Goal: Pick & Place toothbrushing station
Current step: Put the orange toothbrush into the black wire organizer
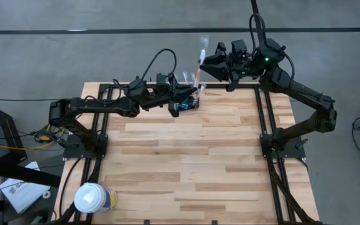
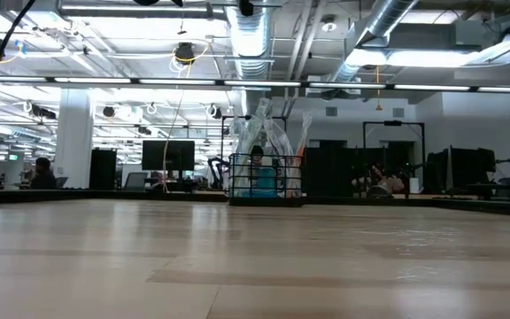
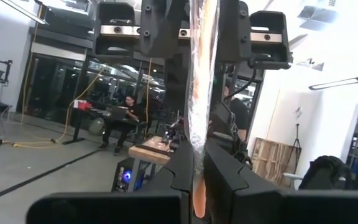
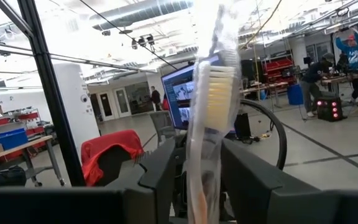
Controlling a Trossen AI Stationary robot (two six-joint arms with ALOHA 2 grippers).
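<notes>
The toothbrushing station, a black wire basket (image 1: 191,103) (image 2: 264,182), stands at the table's far edge with wrapped toothbrushes and teal tubes in it. Above it my left gripper (image 1: 185,95) (image 3: 199,158) is shut on an orange toothbrush in a clear wrapper (image 3: 202,81) (image 1: 202,53). The toothbrush rises toward my right gripper (image 1: 207,65) (image 4: 199,168). That gripper is open, with one finger on either side of the wrapped brush just below its bristle head (image 4: 219,93). My left gripper pinches the lower part of the wrapped handle (image 3: 197,140) between its two fingers, which lie across it. The handle's end (image 3: 197,205) sticks out below the fingers. The toothbrush stands nearly upright, lifted clear of the basket. My right gripper: I cannot tell whether its fingers (image 4: 244,177) touch the wrapper.
A white-lidded yellow-blue cup (image 1: 94,199) sits at the table's near left corner. Black frame rails (image 1: 264,119) run along the table's left and right sides. Bare wood (image 1: 186,169) fills the middle and near part.
</notes>
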